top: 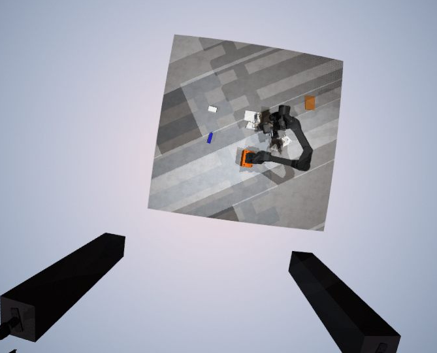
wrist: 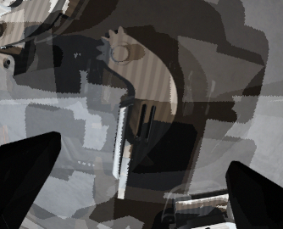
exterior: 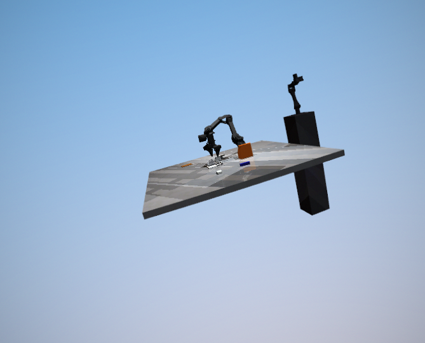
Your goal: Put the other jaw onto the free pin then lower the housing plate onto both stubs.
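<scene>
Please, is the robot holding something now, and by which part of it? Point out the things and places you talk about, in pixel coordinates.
Nothing is held: the black jaws stand open above the table, and the curved, toothed pale jaw piece (wrist: 152,75) lies below, between them in the wrist view.

Housing plate (top: 286,140) (wrist: 202,204), seemingly, cut by wrist view's bottom edge; base assembly (top: 251,116) (exterior: 214,165) (wrist: 20,19), by left.

Jagged shadows were cast across the brightly patched bench (top: 194,180) (exterior: 281,160), while the wrist view was left dim and blocky.
</scene>
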`<state>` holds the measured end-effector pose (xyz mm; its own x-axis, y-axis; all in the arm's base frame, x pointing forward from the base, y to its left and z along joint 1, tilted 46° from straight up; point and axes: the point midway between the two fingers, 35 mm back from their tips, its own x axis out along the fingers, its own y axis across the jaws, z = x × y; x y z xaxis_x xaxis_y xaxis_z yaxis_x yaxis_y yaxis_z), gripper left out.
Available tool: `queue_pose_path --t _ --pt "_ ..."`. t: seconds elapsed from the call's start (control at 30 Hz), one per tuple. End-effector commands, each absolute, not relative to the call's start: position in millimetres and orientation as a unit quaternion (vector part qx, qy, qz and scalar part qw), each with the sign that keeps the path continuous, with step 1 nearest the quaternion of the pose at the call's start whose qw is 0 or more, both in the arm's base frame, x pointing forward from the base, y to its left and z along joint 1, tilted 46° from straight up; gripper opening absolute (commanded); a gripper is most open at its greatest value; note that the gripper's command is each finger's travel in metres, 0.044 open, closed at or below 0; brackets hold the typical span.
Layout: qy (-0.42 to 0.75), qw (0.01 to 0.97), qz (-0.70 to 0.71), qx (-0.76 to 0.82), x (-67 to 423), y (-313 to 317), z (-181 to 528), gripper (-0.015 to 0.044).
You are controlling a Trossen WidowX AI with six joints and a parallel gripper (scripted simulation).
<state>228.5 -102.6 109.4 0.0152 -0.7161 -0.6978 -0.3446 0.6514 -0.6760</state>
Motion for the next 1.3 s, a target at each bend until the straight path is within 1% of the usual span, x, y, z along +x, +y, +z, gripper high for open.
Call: queue_pose_path --t 0.0,0.77,1.27 --pt "0.688 0.593 -0.154 -0.388 226 -108 104 0.044" --pt "0.688 0.593 -0.155 -0.389 225 -134 79 0.044" --pt "0.688 0.592 -0.156 -0.39 225 -135 78 0.044"
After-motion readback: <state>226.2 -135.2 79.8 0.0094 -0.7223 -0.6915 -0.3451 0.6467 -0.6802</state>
